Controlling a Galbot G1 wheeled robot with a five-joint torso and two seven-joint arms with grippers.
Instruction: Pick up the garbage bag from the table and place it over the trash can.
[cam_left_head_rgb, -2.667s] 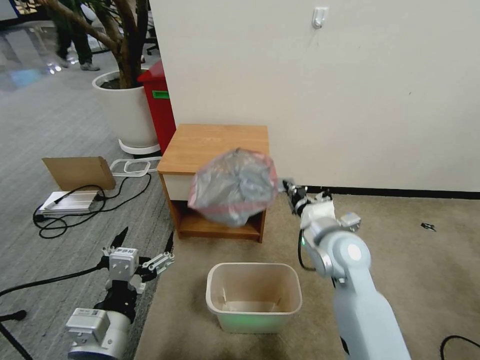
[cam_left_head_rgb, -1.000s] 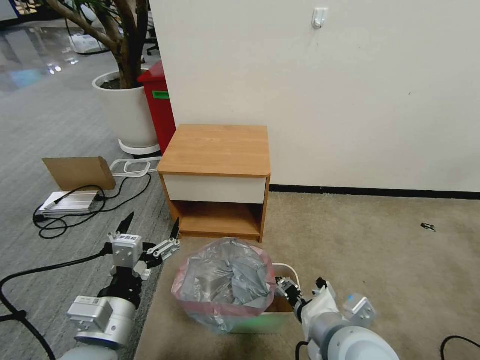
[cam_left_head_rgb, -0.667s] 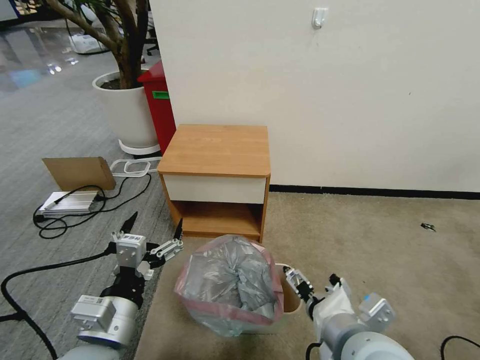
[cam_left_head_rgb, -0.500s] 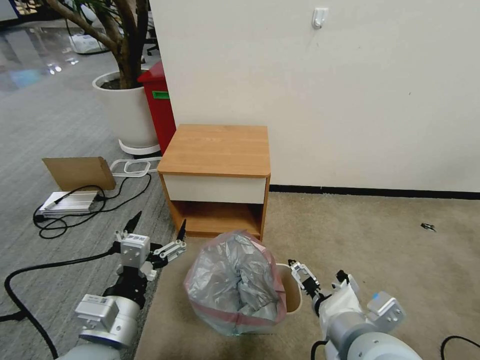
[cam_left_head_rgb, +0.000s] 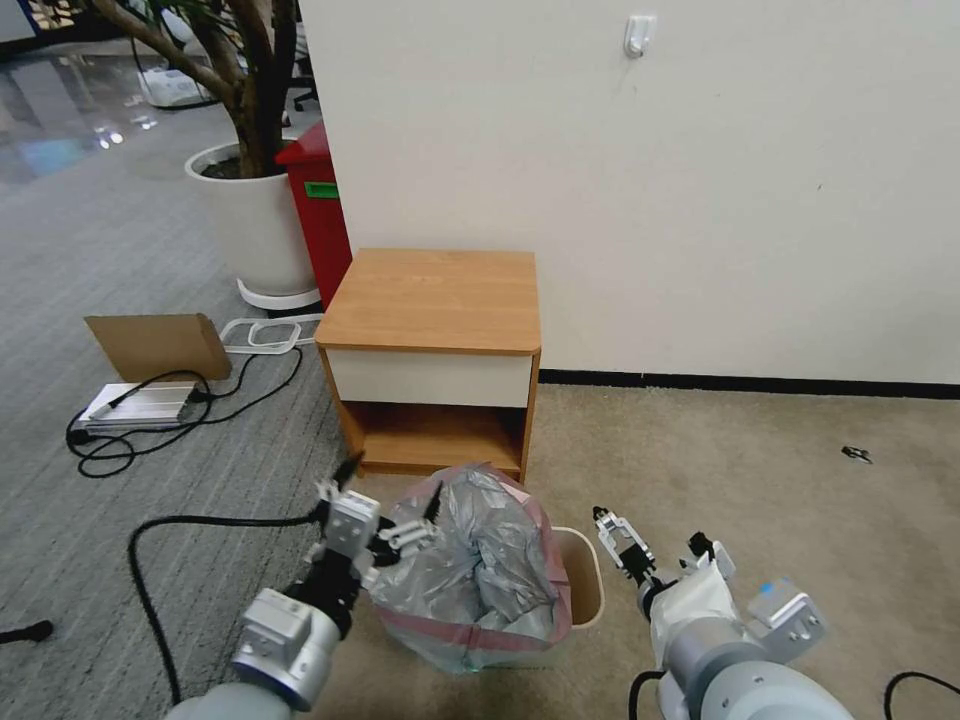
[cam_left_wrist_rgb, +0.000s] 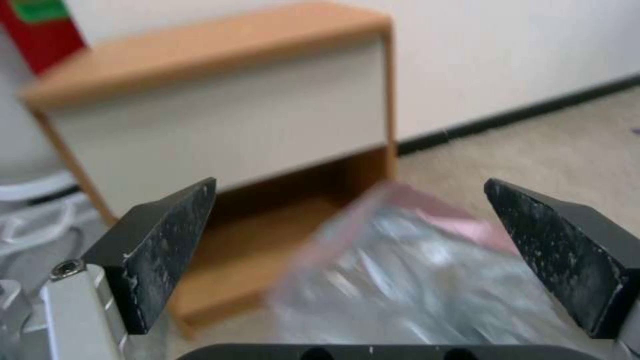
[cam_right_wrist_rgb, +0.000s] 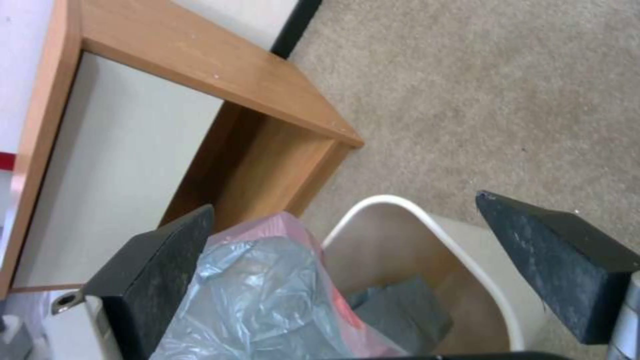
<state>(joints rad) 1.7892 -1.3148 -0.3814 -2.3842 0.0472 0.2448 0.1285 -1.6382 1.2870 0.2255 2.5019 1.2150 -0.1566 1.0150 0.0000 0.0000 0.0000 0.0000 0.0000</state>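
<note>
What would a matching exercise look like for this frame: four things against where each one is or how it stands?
Things:
1. bag
2. left pincer
3. right pincer
4. table

States:
A. open, off the bin's right rim, holding nothing
B. bare top, against the wall
C. draped over the bin's left part, right part uncovered
D. open, at the bag's left edge

Pairs: 1-C, 2-D, 3-A, 4-B

Crinkly, glossy thin-plastic garbage bag (cam_left_head_rgb: 480, 570), smooth plastic trash can (cam_left_head_rgb: 585, 590), matt wood-grain table (cam_left_head_rgb: 435, 295), rough carpet (cam_left_head_rgb: 780, 470).
</note>
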